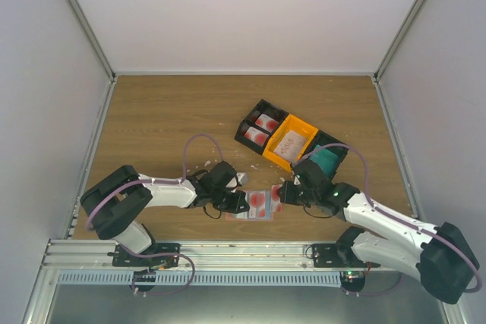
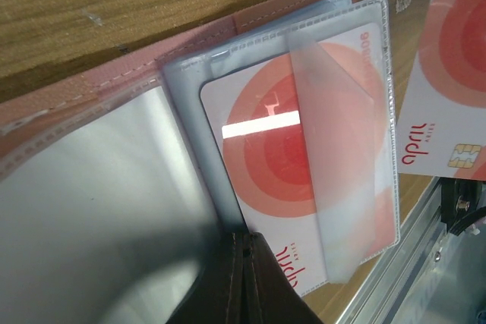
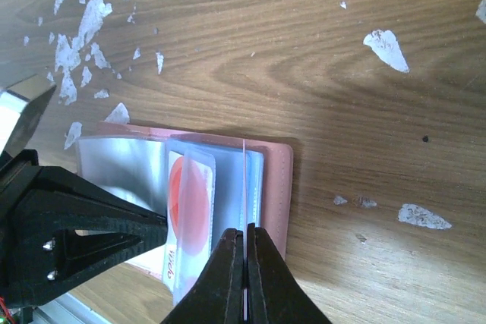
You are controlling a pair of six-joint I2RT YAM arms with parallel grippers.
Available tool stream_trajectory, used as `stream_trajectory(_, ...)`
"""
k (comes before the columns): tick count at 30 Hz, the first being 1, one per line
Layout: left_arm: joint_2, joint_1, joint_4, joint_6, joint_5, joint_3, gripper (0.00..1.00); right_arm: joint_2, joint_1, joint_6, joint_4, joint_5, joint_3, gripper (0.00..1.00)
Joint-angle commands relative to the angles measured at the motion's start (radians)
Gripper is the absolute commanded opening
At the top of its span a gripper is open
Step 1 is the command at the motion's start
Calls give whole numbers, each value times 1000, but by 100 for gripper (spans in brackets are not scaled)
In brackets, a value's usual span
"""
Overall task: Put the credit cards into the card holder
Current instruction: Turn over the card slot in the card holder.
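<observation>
Card holder [image 3: 278, 187] lies open, red-ringed white card [image 2: 304, 157] in clear sleeve [image 2: 190, 111]

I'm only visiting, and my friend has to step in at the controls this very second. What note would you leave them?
Left gripper: shut on the open card holder, pinching one clear page.
Right gripper: shut on the held card, white and red, edge-on over the holder.
Done: one sleeved card is in.
Left: slot the held card, then the spare cards and teal cards in the black bins.
</observation>
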Motion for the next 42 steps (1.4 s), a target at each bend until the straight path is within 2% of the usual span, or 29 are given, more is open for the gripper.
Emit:
stream_trajectory(1, 24, -9, 8, 13, -43, -26, 0, -28, -1, 16, -27, 44, 31, 1)
stream_trajectory(18, 32, -9, 19, 12, -40, -36, 0, 71, -1, 13, 113, -76, 2, 1)
stream_trajectory(23, 21, -9, 18, 10, -37, -36, 0, 70, 1, 24, 201, -157, -13, 1)
stream_trajectory(28, -108, -17, -12, 9, -101, -26, 0, 81, 2, 35, 241, -188, -25, 1)
stream_trajectory(34, -272, -17, -136, -16, -247, -3, 0, 143, 13, 38, 311, -222, -28, 1)
stream_trajectory(42, -349, -17, -201, -34, -336, -20, 0, 254, 68, 56, 405, -245, 18, 1)
